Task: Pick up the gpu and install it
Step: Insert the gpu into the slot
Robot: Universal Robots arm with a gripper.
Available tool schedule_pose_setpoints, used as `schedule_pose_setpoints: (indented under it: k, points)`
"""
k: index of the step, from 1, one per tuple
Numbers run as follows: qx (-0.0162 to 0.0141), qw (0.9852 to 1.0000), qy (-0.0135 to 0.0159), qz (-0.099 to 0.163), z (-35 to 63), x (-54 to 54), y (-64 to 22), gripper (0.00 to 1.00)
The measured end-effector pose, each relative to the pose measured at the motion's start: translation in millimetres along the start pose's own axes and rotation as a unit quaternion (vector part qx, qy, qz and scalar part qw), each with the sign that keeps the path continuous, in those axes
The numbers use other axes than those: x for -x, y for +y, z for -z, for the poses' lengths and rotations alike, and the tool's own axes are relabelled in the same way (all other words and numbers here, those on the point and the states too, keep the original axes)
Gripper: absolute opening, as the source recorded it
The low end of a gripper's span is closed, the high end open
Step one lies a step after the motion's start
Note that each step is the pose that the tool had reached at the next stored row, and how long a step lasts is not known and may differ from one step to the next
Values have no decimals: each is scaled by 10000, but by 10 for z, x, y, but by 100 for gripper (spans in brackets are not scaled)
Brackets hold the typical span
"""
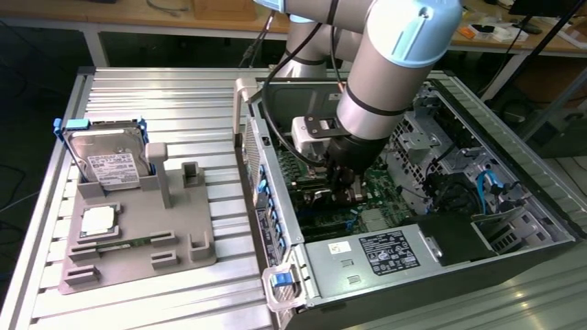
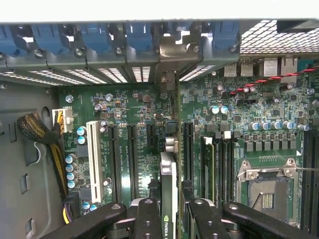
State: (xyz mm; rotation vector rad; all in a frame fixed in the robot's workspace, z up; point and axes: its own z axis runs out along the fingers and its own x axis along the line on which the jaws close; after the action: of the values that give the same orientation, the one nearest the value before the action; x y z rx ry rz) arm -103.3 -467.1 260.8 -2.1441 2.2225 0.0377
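The gpu stands on edge between my black fingers, a thin dark card seen from above with a green logo on its top edge. Its grey metal bracket sits against the rear slot openings of the case. The card runs along the motherboard's expansion slots, between two black slots; whether it is seated I cannot tell. My gripper is shut on the card. In the exterior view the gripper reaches deep into the open computer case, low over the board.
A grey fixture at the exterior view's left holds a silver hard drive and a small square chip. Inside the case are RAM sticks, an open CPU socket, a cable bundle and the power supply.
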Motion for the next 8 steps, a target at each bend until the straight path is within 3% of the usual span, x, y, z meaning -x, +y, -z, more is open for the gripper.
schedule_pose_setpoints:
  k: [8]
  points:
    - [-1,10000,-2,-1,-51,-2,1,27]
